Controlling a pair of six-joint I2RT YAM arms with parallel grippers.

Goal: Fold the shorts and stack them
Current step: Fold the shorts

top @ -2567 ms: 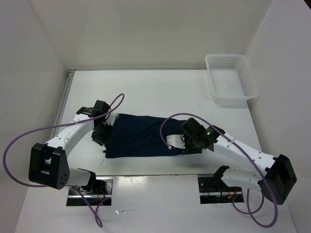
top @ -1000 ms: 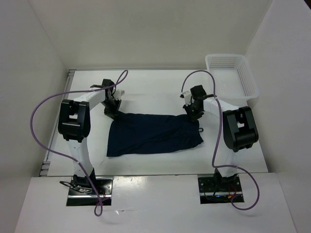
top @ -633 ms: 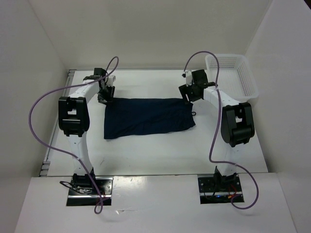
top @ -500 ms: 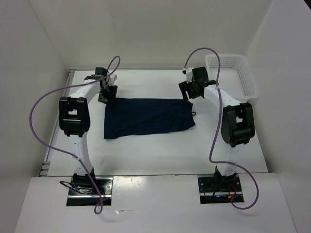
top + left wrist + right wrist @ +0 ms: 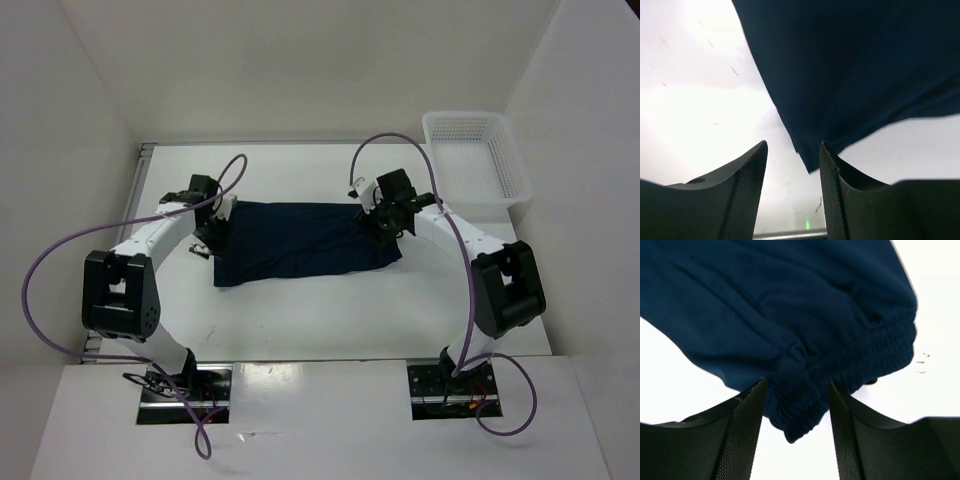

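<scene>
The dark navy shorts (image 5: pixel 305 240) lie flat and spread out in the middle of the table. My left gripper (image 5: pixel 210 232) is at their left edge. In the left wrist view it (image 5: pixel 793 146) is open and empty, with a corner of the shorts (image 5: pixel 850 75) just beyond its fingertips. My right gripper (image 5: pixel 386 225) is at their right edge. In the right wrist view it (image 5: pixel 797 384) is open, with the gathered waistband (image 5: pixel 840 365) bunched between the two fingers.
A white mesh basket (image 5: pixel 478 165) stands at the back right corner, apart from the shorts. White walls close in the table on the left, back and right. Purple cables loop above both arms.
Both grippers let go of the shorts' far corners and came back toward me, to the left and right edges. The shorts, dragged away from me earlier, now lie still.
</scene>
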